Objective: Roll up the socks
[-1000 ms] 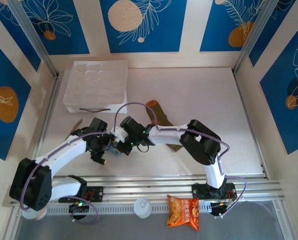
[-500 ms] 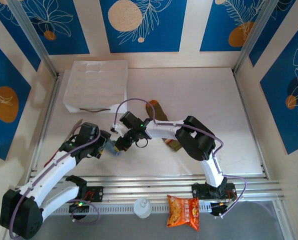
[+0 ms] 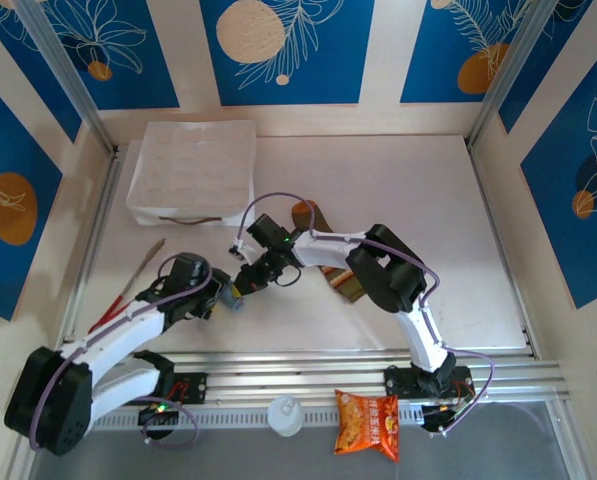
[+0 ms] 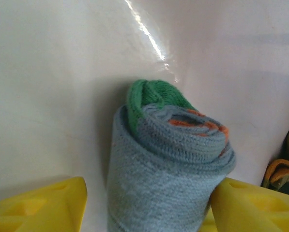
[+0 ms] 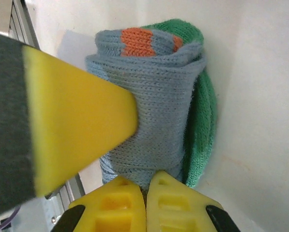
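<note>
Left wrist view: left gripper (image 4: pixel 149 193) spread either side of the rolled grey-blue sock (image 4: pixel 168 159), not yet clamped. Touches its flank with one yellow pad (image 4: pixel 246 208); stands just off it with the other, bare table showing in the gap.

Right wrist view: right gripper (image 5: pixel 146 183) clenched, tips pressed together with nothing seen between them, butting the lower end of the same roll. Wound tight, green heel tucked to one side, orange stripes at the open end.

From the top external camera: sits left of centre on the table (image 3: pixel 428 200), toward the near edge, with both wrists meeting over it. Just beside, near the middle, the olive-brown sock (image 3: pixel 318 228), flat and unrolled, partly under the right arm.

Judged risks from here:
- Could spring open if the shut tips draw away before the spread pads bite.
- Could topple or skid toward the near edge if only the touching pad pushes.
- Could squeeze the coil loose if clamped across the open end.
- Could knock fingers together, sitting this close.
</note>
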